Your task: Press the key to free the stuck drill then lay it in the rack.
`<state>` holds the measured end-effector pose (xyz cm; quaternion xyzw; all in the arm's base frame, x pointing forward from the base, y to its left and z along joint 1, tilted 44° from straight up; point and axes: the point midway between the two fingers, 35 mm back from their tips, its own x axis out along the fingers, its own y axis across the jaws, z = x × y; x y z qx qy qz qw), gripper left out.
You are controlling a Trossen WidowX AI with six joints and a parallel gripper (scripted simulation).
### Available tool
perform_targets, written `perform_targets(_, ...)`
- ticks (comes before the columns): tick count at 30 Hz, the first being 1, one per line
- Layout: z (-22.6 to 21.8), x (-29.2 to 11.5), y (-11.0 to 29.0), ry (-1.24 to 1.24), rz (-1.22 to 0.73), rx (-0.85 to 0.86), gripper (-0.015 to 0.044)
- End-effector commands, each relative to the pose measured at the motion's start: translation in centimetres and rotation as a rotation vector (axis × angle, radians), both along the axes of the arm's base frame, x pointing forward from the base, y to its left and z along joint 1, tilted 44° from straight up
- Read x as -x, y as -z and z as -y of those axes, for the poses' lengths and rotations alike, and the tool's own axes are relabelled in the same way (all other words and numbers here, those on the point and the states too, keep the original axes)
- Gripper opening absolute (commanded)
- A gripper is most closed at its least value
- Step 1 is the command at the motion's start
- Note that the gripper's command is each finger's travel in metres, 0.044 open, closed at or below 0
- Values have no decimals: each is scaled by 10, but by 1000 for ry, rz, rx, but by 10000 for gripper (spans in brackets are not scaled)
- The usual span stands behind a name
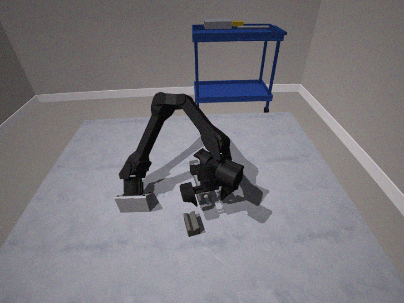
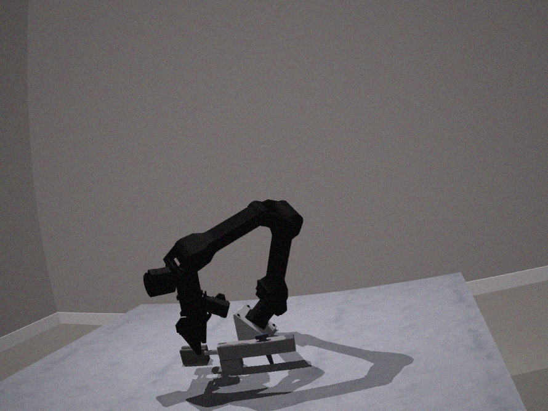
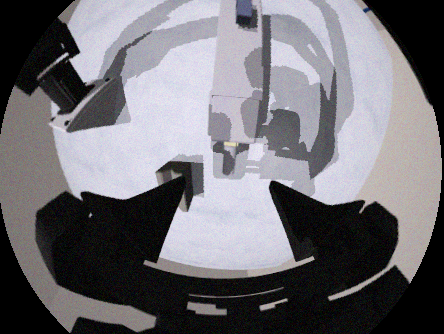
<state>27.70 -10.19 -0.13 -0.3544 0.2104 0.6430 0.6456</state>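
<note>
Because the drill [image 3: 230,150] is protruding from the grey housing block [image 3: 239,65], the gripper [image 3: 226,200] is hovering wide and empty, straddling it for a pull

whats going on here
A black robot arm has its gripper wide open and empty, lowered over the near end of a long grey block on the mat. A thin drill pokes out of that end, not yet gripped. The blue key sits on top at the far end. The small dark rack lies empty nearby.
</note>
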Motion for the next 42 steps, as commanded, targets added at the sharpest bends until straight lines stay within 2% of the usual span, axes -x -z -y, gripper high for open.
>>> perform_targets(1,-7,0,3,1,-3,-6,440)
perform_targets(28,-43,-1,24,1,-3,-10,440)
perform_targets(42,-40,-1,23,-2,-1,-4,72)
